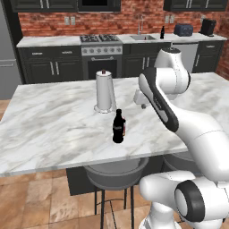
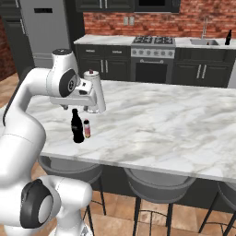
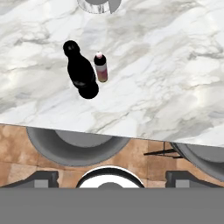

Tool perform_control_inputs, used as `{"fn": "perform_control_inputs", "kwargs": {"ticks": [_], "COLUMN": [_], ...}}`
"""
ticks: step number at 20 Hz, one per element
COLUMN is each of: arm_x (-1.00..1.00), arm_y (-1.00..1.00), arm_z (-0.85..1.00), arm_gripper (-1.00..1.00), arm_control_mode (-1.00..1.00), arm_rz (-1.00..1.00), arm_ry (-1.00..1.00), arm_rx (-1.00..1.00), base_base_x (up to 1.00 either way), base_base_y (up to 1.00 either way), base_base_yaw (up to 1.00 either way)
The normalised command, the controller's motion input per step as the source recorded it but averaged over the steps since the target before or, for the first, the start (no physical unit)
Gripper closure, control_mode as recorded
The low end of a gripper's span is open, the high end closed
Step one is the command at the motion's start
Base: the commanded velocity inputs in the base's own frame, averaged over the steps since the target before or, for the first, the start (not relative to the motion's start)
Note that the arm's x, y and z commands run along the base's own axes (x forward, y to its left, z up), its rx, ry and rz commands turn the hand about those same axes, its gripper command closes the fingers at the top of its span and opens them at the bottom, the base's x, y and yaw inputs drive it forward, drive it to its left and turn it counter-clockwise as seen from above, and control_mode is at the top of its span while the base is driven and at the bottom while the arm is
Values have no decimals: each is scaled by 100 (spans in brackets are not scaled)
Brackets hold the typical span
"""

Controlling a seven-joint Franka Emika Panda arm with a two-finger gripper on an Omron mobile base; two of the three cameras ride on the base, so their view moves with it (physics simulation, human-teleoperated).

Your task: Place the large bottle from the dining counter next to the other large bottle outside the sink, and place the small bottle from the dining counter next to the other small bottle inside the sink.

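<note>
Grey stools (image 3: 74, 148) under table edge, partly cut off. Fingers (image 3: 111, 177) stand wide apart above front edge, hold nothing; tips dark, hard to make out. Large dark bottle (image 2: 77, 126) upright on marble table (image 2: 175, 124) near front edge. Small bottle (image 2: 86, 128) just beside; in left base view mostly hidden behind large one. Paper towel holder (image 1: 105, 91) behind. Far bottle (image 1: 162, 32) by sink (image 1: 143, 37), tiny.
</note>
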Motion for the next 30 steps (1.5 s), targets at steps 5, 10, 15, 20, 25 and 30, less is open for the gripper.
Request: {"fn": "perform_control_inputs", "kwargs": {"ticks": [5, 10, 15, 20, 25, 30], "arm_x": [0, -11, -23, -23, -22, -21], "arm_y": [0, 0, 1, 3, 0, 2], "arm_z": [0, 0, 0, 0, 0, -2], "arm_gripper": [-100, -100, -100, -100, -100, -100], "arm_control_mode": [-100, -100, -100, -100, -100, -100], "arm_rz": [0, 0, 1, 2, 3, 5], "arm_ry": [0, 0, 0, 0, 0, 0], "arm_rx": [0, 0, 0, 0, 0, 0], "base_base_x": [0, 0, 0, 0, 0, 0], "base_base_y": [0, 0, 0, 0, 0, 0], "base_base_yaw": [0, 0, 0, 0, 0, 0]}}
